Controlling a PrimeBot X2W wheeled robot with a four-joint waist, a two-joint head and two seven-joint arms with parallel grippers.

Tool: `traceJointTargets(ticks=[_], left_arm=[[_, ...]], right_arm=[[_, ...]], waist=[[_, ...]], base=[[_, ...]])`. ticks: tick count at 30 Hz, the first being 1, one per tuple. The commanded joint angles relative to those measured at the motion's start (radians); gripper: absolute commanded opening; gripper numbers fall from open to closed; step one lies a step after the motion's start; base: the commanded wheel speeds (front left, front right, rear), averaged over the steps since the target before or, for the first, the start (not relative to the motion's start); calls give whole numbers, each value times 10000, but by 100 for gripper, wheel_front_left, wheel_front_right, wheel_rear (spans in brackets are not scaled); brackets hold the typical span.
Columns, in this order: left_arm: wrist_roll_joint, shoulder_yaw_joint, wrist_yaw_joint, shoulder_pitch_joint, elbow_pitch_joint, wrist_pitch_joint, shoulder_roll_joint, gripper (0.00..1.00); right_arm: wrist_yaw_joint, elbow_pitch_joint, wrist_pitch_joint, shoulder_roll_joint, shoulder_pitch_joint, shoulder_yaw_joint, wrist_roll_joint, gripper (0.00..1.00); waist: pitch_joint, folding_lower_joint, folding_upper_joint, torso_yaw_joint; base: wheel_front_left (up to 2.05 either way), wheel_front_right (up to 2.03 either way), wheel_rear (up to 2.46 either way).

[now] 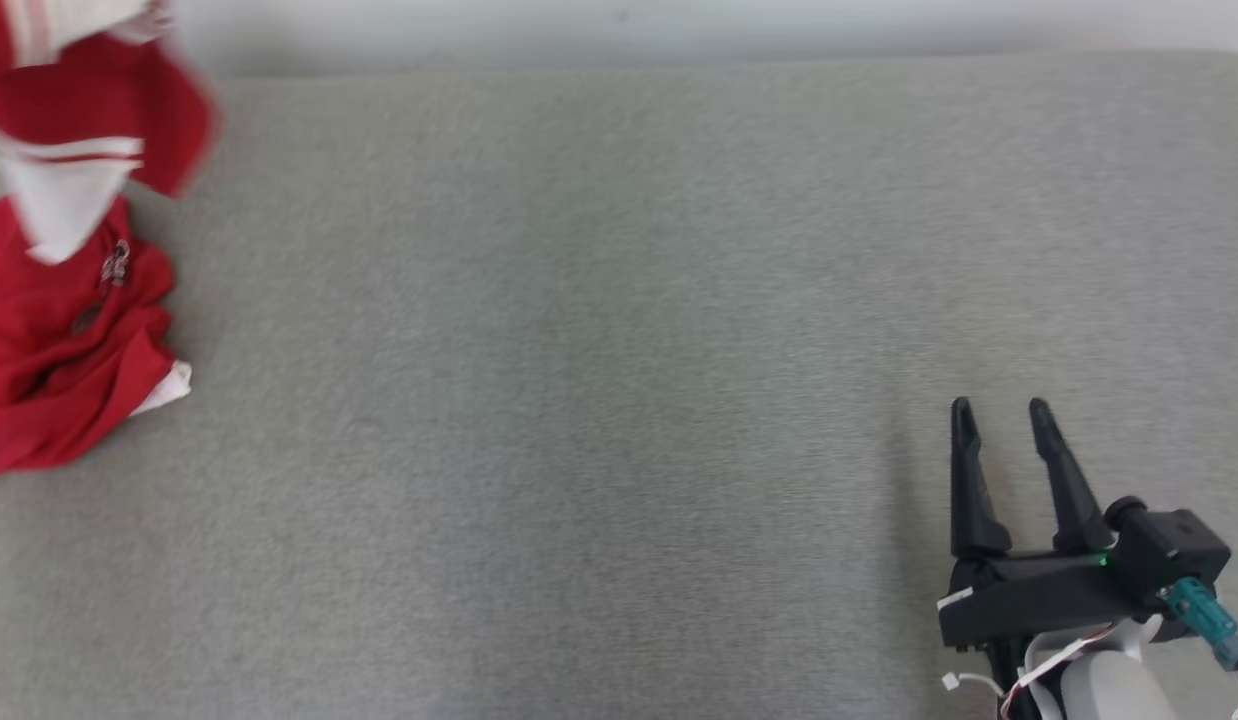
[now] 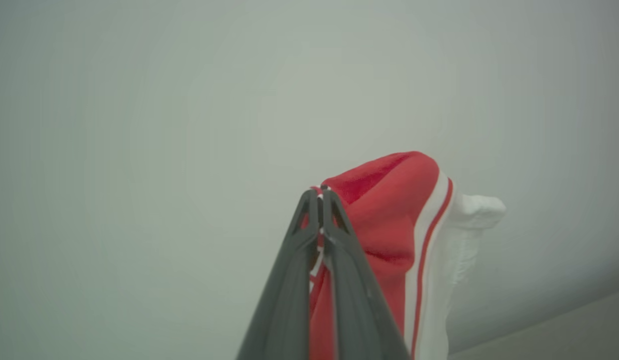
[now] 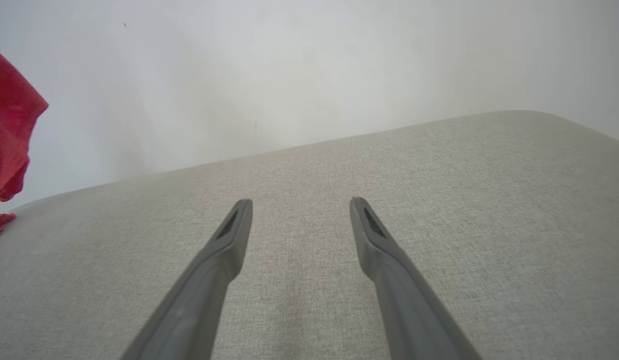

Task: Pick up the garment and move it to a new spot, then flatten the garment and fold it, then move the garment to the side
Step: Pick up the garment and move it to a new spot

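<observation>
Pickup step, I reckon. Nearest the robot, the right gripper (image 1: pixel 1001 405) hangs over the grey bench (image 1: pixel 619 420) at the lower right, fingers pointing away and spread wide with nothing between them. Way over at the left edge is the red-and-white garment (image 1: pixel 64 350), raised and blurry, with a separate red cloth bunched on the bench below. The left gripper (image 2: pixel 319 190) has its fingers pinched tight on a red fold with white trim, up against the pale wall. Next move probably needs the whole thing lifted clear and carried toward the open middle without the dangling cloth dragging.
</observation>
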Motion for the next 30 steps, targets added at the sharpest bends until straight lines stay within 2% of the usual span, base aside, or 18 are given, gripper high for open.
traceJointTargets(ticks=[1,5,10,17,22,30], left_arm=[[0,-97,10,-158,-270,165,-159,0],[153,-474,50,-283,-1046,513,-514,0],[-44,-914,76,-141,-1548,729,-1391,0],[-309,-1407,122,148,-1588,606,-2563,0],[-456,-1770,229,766,-1482,360,-3296,0],[-870,-2169,591,3157,-1433,43,-3767,0]], right_arm=[[34,122,-107,0,139,47,91,100],[34,453,-228,0,164,162,318,100],[34,762,-334,2,286,246,533,100],[34,851,-353,2,372,134,620,100],[34,704,-357,2,514,33,583,100],[34,667,-345,4,565,72,673,100]], waist=[[-462,1,1,-503],[-732,1,1,-1162],[-997,1,1,-2139],[-1115,1,1,-2771],[-1132,1,1,-2901],[-1073,1,1,-2508]], base=[[0,0,0],[0,0,0],[0,0,0],[0,0,0],[0,0,0],[0,0,0]])
